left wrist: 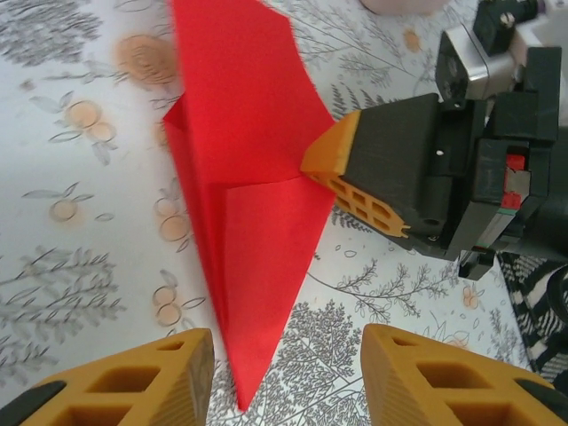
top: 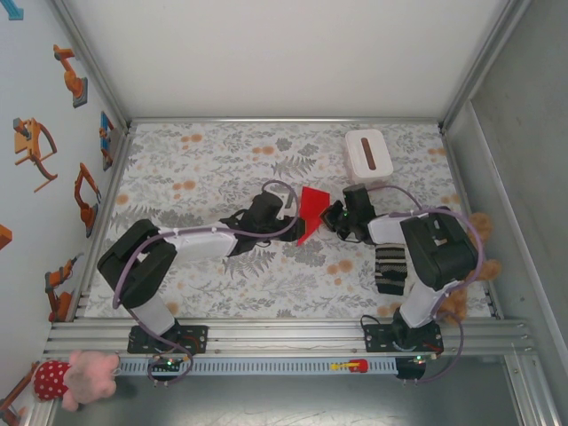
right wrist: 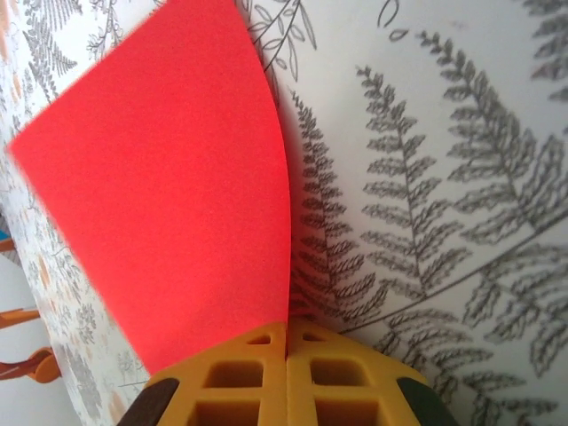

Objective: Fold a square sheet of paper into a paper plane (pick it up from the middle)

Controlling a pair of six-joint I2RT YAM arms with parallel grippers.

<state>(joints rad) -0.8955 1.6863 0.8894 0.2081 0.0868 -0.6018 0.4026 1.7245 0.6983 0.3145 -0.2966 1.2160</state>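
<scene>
On my top feed the red paper (top: 311, 211) sits mid-table between the 2 grippers, just in front of the white box (top: 368, 153) that lies at the far side of the leaf-patterned table (top: 195, 160). The paper is folded into a narrow kite shape with 1 sharp tip and a crease running down its length.

The right gripper (top: 335, 216) has its jaws pressed together on the paper's right edge. My right wrist feed shows the 2 orange fingers meeting with no gap at the gripper (right wrist: 286, 342), and the red paper (right wrist: 177, 195) rises out of that pinch and curves away over the table print. From the left wrist camera I see that same right gripper (left wrist: 333, 161) biting the paper (left wrist: 240, 177) about halfway along its side.

The left gripper (top: 286, 211) comes in from the other side. Its jaws stand apart, and on the left wrist feed the paper's sharp tip points down into the gap of the gripper (left wrist: 284, 346). The paper's edge runs just beside 1 finger (left wrist: 169, 373); I cannot tell if they touch, or if the tip rests on the table.
</scene>
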